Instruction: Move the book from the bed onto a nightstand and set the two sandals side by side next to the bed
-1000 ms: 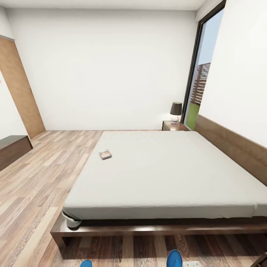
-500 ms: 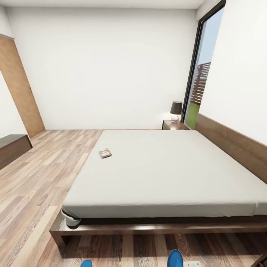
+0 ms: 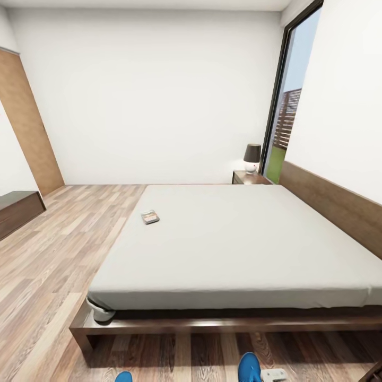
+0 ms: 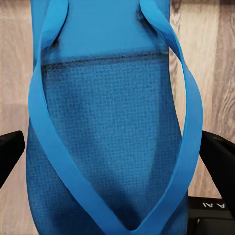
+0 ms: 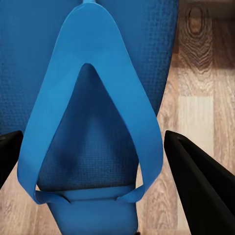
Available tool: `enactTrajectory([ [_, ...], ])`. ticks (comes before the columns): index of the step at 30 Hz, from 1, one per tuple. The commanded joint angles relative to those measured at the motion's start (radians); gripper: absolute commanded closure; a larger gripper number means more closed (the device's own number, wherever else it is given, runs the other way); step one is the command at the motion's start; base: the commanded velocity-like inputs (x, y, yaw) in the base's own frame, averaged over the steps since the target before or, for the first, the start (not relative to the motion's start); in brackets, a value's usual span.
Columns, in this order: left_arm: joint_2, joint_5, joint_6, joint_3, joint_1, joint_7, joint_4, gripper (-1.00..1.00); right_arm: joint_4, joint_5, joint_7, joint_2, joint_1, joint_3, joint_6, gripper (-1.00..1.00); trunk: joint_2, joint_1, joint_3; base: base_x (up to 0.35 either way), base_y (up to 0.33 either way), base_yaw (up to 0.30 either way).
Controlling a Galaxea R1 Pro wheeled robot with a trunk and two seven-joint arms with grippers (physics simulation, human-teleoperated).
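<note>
The book [image 3: 150, 217] lies on the far-left part of the pale grey bed [image 3: 239, 239]. A nightstand [image 3: 249, 178] stands at the bed's far right corner, under the window. Both bright blue sandals are carried off the floor. In the left wrist view one sandal [image 4: 112, 93] fills the gap of my left gripper [image 4: 112, 142], with a black finger [image 4: 218, 161] on each side. My right gripper [image 5: 94, 137] holds the other sandal [image 5: 39, 54] the same way. Their tips, the left sandal [image 3: 123, 377] and the right sandal [image 3: 249, 367], show at the head view's bottom edge.
A dark-shaded lamp [image 3: 252, 157] stands on the nightstand. A long low dark cabinet [image 3: 16, 209] lines the left wall beside a wooden door [image 3: 29, 127]. The bed's dark frame [image 3: 159, 329] lies across my front. Wood-plank floor [image 3: 58, 254] runs along the bed's left side.
The whole view has shifted slightly, so the bed and book sit a little higher in the picture. Both sandals stay in the grippers.
</note>
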Motion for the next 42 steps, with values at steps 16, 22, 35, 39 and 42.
enactTrajectory([
  [16, 0.003, 0.008, -0.012, -0.009, -0.001, 0.0, -0.019, 1.0, -0.019, -0.005, 0.105, -0.038, -0.001, -0.003, -0.004, 1.0, -0.113, 0.061, -0.051, 0.0, 0.0, 0.0],
  [22, 0.002, 0.007, -0.013, -0.009, 0.0, 0.0, -0.023, 1.0, -0.034, -0.011, 0.172, -0.067, -0.001, -0.006, -0.002, 1.0, -0.12, 0.065, -0.054, 0.0, 0.0, 0.0],
  [35, 0.003, 0.006, -0.034, -0.011, -0.001, -0.001, -0.024, 1.0, -0.037, -0.01, 0.179, -0.069, -0.001, -0.005, -0.002, 1.0, -0.19, 0.104, -0.086, 0.0, 0.0, 0.0],
  [39, 0.003, 0.006, -0.036, -0.011, -0.001, 0.0, -0.025, 1.0, -0.037, -0.009, 0.178, -0.069, -0.001, -0.004, -0.002, 1.0, -0.218, 0.119, -0.098, 0.0, 0.0, 0.0],
  [42, 0.003, 0.005, -0.036, -0.011, -0.001, 0.001, -0.026, 1.0, -0.037, -0.01, 0.177, -0.07, -0.001, -0.005, -0.002, 1.0, -0.239, 0.13, -0.108, 0.0, 0.0, 0.0],
])
